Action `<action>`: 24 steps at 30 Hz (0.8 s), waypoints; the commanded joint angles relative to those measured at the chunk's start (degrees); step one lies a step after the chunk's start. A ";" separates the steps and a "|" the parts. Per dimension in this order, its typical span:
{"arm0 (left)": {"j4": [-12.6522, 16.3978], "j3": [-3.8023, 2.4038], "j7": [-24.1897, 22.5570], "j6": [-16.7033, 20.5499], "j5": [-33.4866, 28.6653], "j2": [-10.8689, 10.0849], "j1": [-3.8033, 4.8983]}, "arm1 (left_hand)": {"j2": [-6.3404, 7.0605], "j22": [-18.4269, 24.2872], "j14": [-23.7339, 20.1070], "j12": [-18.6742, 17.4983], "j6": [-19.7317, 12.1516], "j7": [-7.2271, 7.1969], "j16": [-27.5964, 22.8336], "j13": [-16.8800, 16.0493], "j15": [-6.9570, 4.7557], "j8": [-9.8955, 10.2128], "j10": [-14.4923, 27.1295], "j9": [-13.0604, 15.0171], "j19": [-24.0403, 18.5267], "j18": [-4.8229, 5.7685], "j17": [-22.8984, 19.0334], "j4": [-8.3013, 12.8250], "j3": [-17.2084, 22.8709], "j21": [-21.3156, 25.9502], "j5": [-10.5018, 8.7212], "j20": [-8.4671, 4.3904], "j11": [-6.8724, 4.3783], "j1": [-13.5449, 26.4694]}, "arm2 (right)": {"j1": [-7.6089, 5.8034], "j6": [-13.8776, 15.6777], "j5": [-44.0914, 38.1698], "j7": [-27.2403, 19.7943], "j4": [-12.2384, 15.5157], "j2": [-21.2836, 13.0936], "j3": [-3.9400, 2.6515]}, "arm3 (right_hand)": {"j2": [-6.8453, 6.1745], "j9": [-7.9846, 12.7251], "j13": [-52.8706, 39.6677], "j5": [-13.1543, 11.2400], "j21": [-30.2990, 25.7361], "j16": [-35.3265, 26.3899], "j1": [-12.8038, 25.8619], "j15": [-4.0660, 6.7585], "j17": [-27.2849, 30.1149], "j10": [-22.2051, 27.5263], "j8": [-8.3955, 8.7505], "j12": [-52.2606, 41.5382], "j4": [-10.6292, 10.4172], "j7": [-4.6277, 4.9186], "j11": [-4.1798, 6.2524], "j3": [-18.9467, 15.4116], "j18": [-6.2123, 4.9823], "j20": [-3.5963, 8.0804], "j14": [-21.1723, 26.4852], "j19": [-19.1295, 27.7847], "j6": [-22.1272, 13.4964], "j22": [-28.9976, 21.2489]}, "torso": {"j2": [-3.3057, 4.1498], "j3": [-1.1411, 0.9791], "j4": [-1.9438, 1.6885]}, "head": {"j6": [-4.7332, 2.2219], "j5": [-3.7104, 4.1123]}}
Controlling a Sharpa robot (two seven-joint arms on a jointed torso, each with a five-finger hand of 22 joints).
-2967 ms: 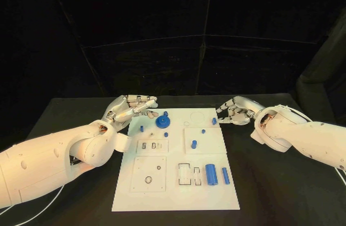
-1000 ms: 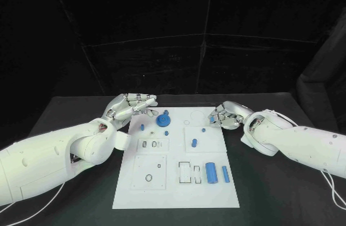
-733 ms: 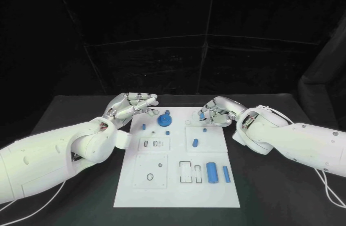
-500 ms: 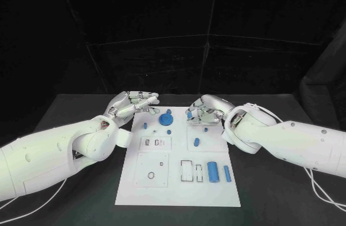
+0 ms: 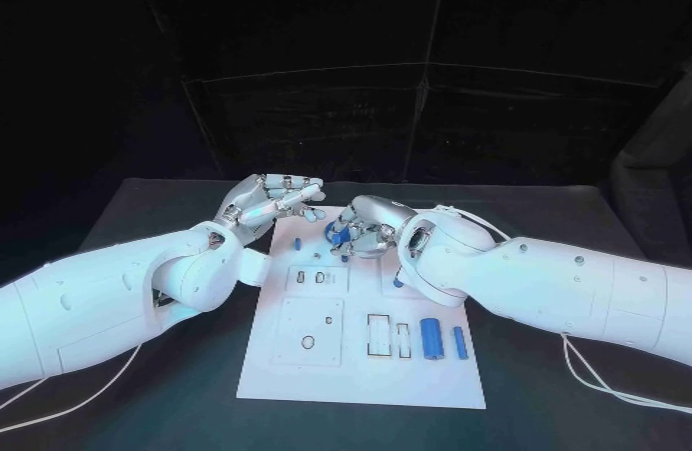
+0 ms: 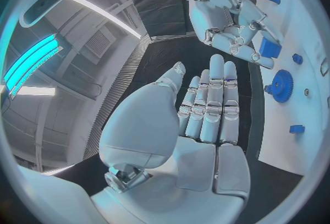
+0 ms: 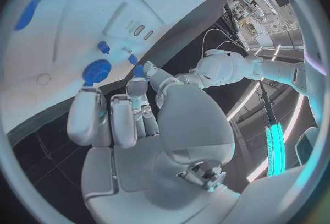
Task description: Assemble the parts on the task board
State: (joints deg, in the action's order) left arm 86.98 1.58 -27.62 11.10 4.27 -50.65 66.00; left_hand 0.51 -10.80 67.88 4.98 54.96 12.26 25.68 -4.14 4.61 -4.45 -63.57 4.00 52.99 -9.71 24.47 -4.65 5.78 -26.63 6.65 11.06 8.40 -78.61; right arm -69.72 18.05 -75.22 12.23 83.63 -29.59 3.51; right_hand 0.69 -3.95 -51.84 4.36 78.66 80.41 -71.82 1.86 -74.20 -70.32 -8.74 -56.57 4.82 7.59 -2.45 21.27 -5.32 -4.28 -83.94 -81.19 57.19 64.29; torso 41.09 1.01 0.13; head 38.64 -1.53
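Note:
The white task board (image 5: 361, 371) lies lengthwise on the black table. My right hand (image 5: 364, 227) hovers over the board's far end, right above the blue gear (image 6: 280, 85), which the head view mostly hides behind it. In the left wrist view the right hand (image 6: 230, 17) pinches a small blue part (image 6: 267, 48) at its fingertips, close beside the gear. The gear (image 7: 96, 71) lies just past my right hand's fingers (image 7: 89, 114). My left hand (image 5: 274, 199) floats off the board's far left corner, fingers straight and side by side (image 6: 206, 114), holding nothing.
A thick blue cylinder (image 5: 433, 336) and a thinner blue pin (image 5: 460, 342) lie at the board's near right, beside rectangular slots (image 5: 378, 333). A small blue peg (image 5: 297, 243) stands near the far left. Black table (image 5: 159, 241) surrounds the board.
My right hand has carried the small blue part leftward from the board's far right edge to above the gear. The left hand has hardly moved.

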 commanded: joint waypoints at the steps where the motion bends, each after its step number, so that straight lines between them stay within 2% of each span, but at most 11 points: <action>1: -0.08 -0.03 0.48 -0.69 -0.56 -0.11 0.17 | -0.44 0.06 -0.43 -0.29 0.11 0.24 -0.26 -0.08 -0.09 0.20 0.20 0.07 -0.50 -0.71 0.05 0.34 -0.12 0.32 -0.14 -0.04 0.11 -0.17 | 0.34 -3.09 -3.95 4.50 -0.39 0.86 0.01 | -0.13 -0.03 -0.11 0.12 0.15 0.16 0.48 0.11 -0.05 0.12 0.07 0.01 -0.18 0.21 -0.07 0.19 0.71 0.32 -2.98 0.10 0.08 0.08 | 0.02 0.01 0.07 | 0.15 -0.19; 6: -0.48 -0.03 0.36 -0.54 -0.63 -0.24 0.32 | -0.44 0.06 -0.43 -0.28 0.13 0.24 -0.27 -0.09 -0.09 0.20 0.18 0.07 -0.51 -0.71 0.06 0.33 -0.13 0.32 -0.15 -0.04 0.12 -0.14 | 1.31 -3.70 -5.46 5.46 -1.05 2.32 0.07 | -0.14 -0.03 -0.19 0.14 0.18 0.15 0.48 0.11 -0.05 0.07 0.07 -0.06 -0.18 0.20 -0.06 0.20 0.72 0.32 -2.98 0.08 0.08 0.14 | 0.07 -0.06 0.09 | 0.37 -0.49; 12: -0.97 -0.03 0.29 -0.30 -0.27 -0.43 0.55 | -0.45 0.07 -0.43 -0.28 0.13 0.24 -0.28 -0.09 -0.09 0.20 0.17 0.07 -0.51 -0.71 0.07 0.33 -0.13 0.32 -0.15 -0.03 0.11 -0.14 | 2.24 -4.34 -6.37 5.81 -1.91 3.83 0.25 | -0.34 -0.02 -0.20 0.25 0.16 0.15 0.59 0.12 -0.05 0.02 0.13 -0.10 -0.13 0.18 -0.04 0.22 0.71 0.32 -2.98 0.08 0.08 0.11 | 0.07 -0.09 -0.01 | 0.53 -0.46; 19: -1.12 -0.03 0.27 -0.26 -0.19 -0.48 0.63 | -0.45 0.07 -0.43 -0.28 0.13 0.24 -0.28 -0.09 -0.09 0.20 0.17 0.07 -0.51 -0.71 0.07 0.33 -0.13 0.32 -0.15 -0.03 0.11 -0.14 | 2.67 -4.59 -7.00 5.85 -2.19 4.62 0.67 | -0.44 -0.02 -0.20 0.28 0.15 0.16 0.65 0.12 -0.06 0.01 0.16 -0.10 -0.11 0.19 -0.04 0.22 0.70 0.32 -2.99 0.08 0.07 0.09 | 0.05 -0.09 0.12 | 0.94 -0.86; 24: -1.18 -0.03 0.26 -0.31 -0.17 -0.41 0.65 | -0.45 0.07 -0.43 -0.28 0.13 0.24 -0.28 -0.09 -0.09 0.20 0.17 0.07 -0.51 -0.71 0.07 0.33 -0.13 0.32 -0.15 -0.03 0.11 -0.14 | 2.82 -4.97 -7.47 6.03 -2.64 5.00 0.82 | -0.54 -0.01 -0.13 0.30 0.12 0.10 0.75 0.12 0.03 0.04 0.19 -0.04 -0.11 0.20 -0.04 0.21 0.69 0.32 -2.97 0.11 0.06 0.02 | -0.02 -0.07 0.11 | 1.00 -0.85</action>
State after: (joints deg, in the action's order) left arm 85.78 1.57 -27.62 11.16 3.99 -51.09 66.53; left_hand 0.51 -10.82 67.88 4.98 54.96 12.26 25.68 -4.14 4.61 -4.45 -63.57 4.00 52.99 -9.72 24.46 -4.66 5.78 -26.63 6.65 11.06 8.40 -78.61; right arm -66.80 13.98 -81.50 17.81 81.10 -24.65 4.33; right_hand 0.38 -3.93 -51.97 4.34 78.66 80.40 -71.53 1.86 -74.20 -70.32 -8.41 -56.57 4.84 7.76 -2.46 21.24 -5.32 -4.29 -83.94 -81.19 57.00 64.37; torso 41.14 0.93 0.21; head 39.61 -2.38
